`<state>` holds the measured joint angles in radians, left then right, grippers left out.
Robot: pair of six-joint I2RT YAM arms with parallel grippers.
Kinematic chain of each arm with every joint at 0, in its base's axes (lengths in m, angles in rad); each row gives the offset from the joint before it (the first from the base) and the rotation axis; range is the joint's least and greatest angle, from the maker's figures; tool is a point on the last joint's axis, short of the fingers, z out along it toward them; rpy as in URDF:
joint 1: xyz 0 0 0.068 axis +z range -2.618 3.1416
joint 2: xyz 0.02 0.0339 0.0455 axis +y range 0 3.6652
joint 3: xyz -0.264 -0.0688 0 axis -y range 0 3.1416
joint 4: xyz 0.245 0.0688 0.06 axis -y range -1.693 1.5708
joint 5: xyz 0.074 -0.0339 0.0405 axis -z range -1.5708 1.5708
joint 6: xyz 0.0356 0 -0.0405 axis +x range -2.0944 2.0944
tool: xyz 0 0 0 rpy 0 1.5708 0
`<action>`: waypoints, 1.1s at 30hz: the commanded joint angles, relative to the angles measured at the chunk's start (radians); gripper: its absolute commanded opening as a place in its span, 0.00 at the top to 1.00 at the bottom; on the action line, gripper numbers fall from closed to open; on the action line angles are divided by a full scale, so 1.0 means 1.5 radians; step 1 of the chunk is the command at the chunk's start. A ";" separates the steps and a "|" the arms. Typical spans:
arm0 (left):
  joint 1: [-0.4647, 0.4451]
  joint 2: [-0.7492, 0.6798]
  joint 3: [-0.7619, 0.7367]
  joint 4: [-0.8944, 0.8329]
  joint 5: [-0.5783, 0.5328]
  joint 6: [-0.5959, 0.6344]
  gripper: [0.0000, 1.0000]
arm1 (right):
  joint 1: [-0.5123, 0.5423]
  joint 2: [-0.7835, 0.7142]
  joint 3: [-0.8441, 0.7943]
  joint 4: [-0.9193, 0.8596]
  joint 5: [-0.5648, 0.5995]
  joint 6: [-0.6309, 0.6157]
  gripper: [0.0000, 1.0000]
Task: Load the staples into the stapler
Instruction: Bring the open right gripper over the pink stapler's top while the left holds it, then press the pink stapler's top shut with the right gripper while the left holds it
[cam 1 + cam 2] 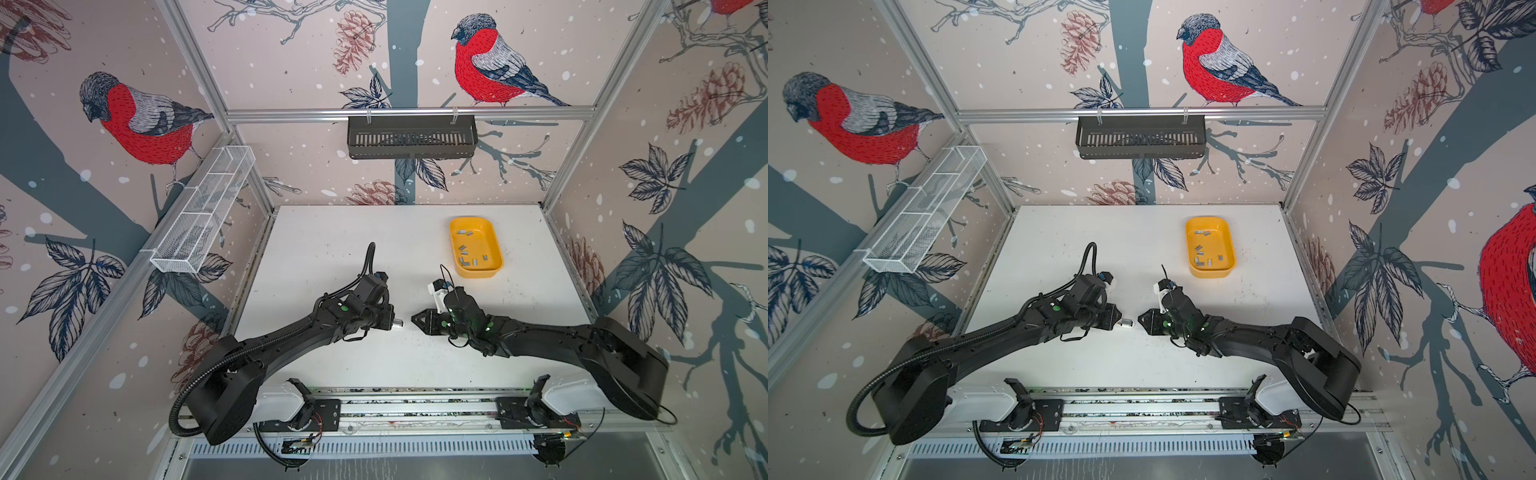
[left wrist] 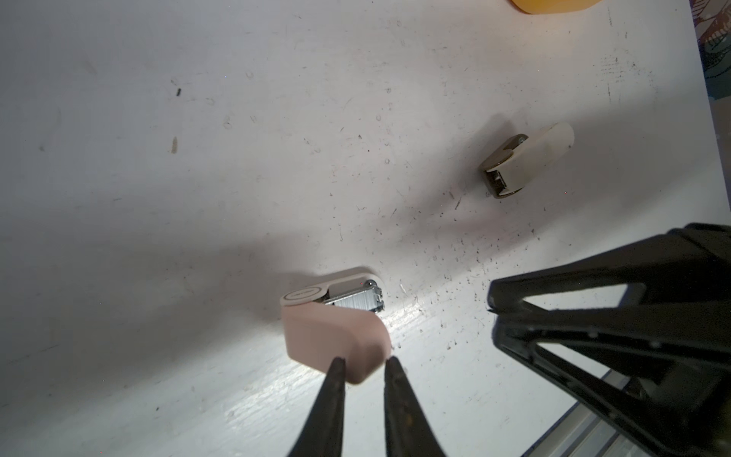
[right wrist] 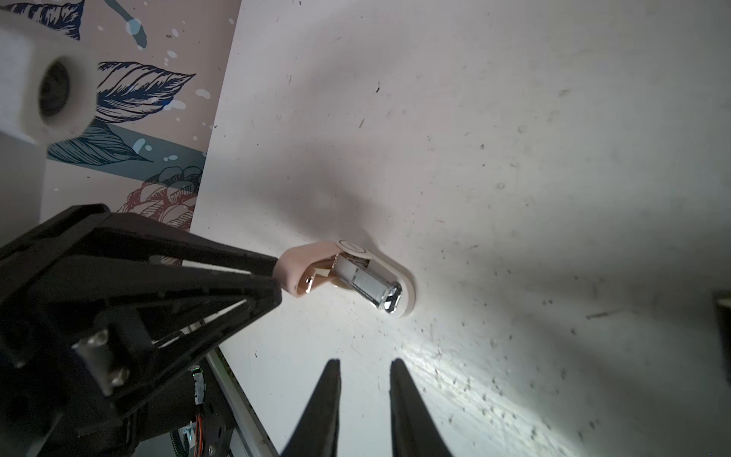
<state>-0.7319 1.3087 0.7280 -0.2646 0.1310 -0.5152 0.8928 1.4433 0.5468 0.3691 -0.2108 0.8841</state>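
yellow tray [image 2: 553, 4] cut off at edge, stapler [image 1: 398, 323] mostly hidden in both top views

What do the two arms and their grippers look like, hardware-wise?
The left arm and right arm are matte black with rounded joint housings on white base covers. Small green dots mark the wrists. A ribbed black conduit runs along the left arm; white camera housings sit at both wrists. The left gripper and right gripper have black, tapered fingers with open triangular frames.

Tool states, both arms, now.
Left tool: closed on the stapler lid.
Right tool: slightly open, holding nothing.
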 commanded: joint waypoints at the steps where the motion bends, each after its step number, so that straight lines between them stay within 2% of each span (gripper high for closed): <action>1: -0.005 0.004 0.008 0.022 0.006 0.012 0.78 | 0.003 0.033 0.014 0.046 -0.019 -0.007 0.76; 12: -0.007 0.036 -0.002 0.067 0.041 0.013 0.78 | 0.010 0.023 0.015 0.039 -0.003 -0.009 0.76; 19: -0.007 0.060 -0.004 0.083 0.039 0.007 0.86 | 0.010 0.027 0.022 0.032 -0.002 -0.013 0.76; 33: -0.007 0.072 -0.015 0.088 0.024 0.006 0.91 | 0.018 0.093 0.064 0.030 0.001 -0.022 0.81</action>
<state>-0.7422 1.4120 0.7067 -0.1616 0.1814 -0.5007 0.9165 1.5677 0.6270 0.4007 -0.2256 0.8631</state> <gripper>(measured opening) 0.093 0.193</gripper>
